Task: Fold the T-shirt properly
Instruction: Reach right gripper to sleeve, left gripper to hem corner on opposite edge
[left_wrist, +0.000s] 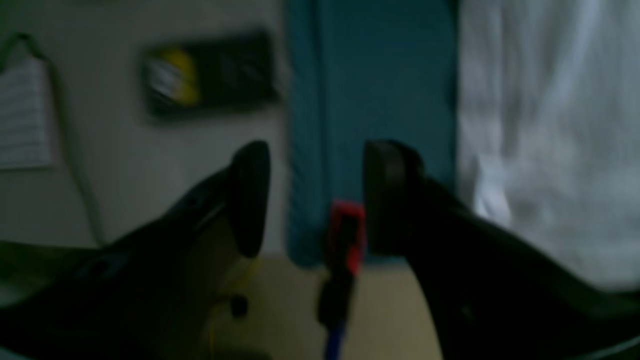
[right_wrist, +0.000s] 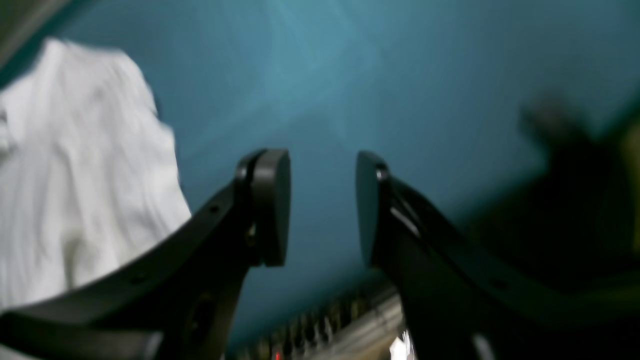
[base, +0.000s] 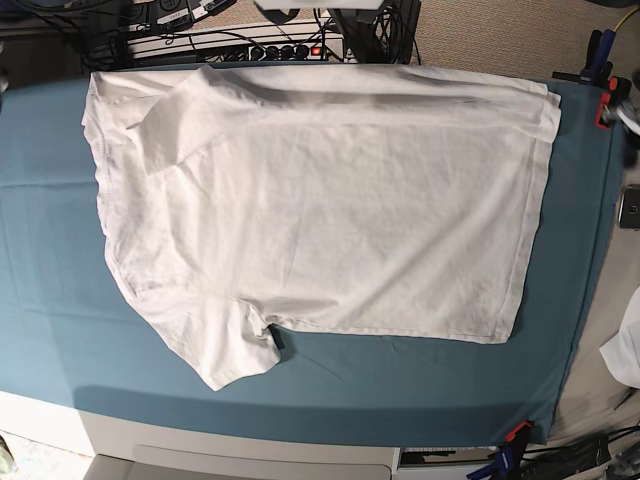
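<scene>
Beside my left tool, gaping and empty like the right tool, lies the thin white cotton T-shirt; a shallow pinch risks snagging the teal cloth underneath.

- On my left tool I see two matte black fingers ending in rounded oval pads.
- My right tool looks identical, black, with small screw holes along each finger.

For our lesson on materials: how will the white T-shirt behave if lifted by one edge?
The T-shirt will probably drape limply: it lies flat, thin and wrinkled. It looks light for its spread. Its loose near sleeve would likely dangle.
</scene>
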